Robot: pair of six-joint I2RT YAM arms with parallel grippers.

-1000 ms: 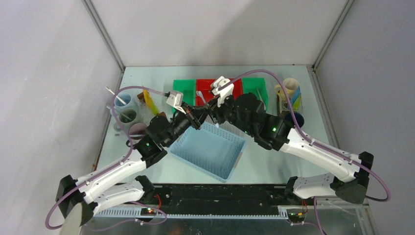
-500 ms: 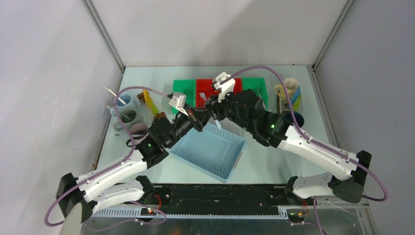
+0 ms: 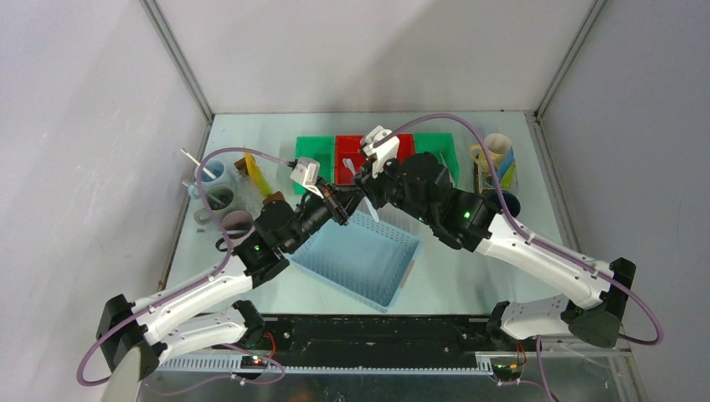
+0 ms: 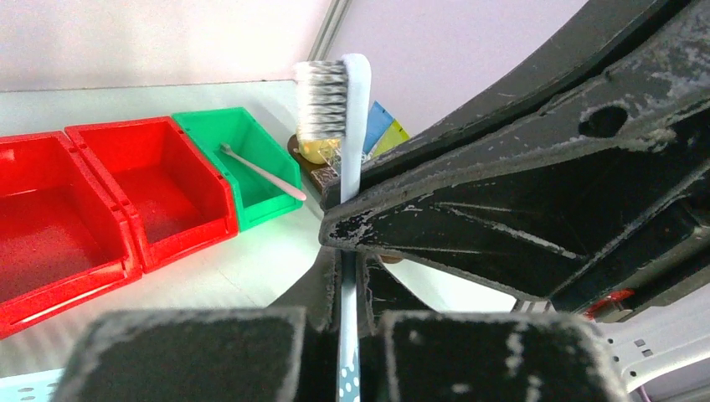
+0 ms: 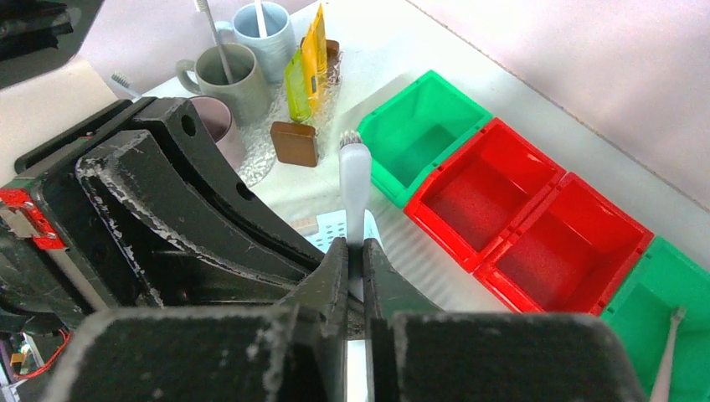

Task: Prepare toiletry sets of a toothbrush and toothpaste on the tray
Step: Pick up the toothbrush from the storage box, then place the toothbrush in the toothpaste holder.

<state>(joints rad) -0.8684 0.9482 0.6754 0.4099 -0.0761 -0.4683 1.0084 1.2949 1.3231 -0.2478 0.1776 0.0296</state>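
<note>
Soft, even light fills the overhead view; the pale desk [image 3: 268, 134] is bright and evenly lit, and the arms [image 3: 201, 289] throw only faint, blurred shadows on it. The side walls [image 3: 84, 167] look a duller grey-lilac. In the left wrist view the left gripper [image 4: 347, 285] is a dark, blurred mass at the bottom edge, while the toothbrush [image 4: 356, 151] bristles stand sharp against a washed-out wall. In the right wrist view the near fingers of the right gripper [image 5: 356, 276] are likewise out of focus; the red bins [image 5: 490, 197] look strongly saturated and the mugs [image 5: 230, 79] behind are fairly crisp
</note>
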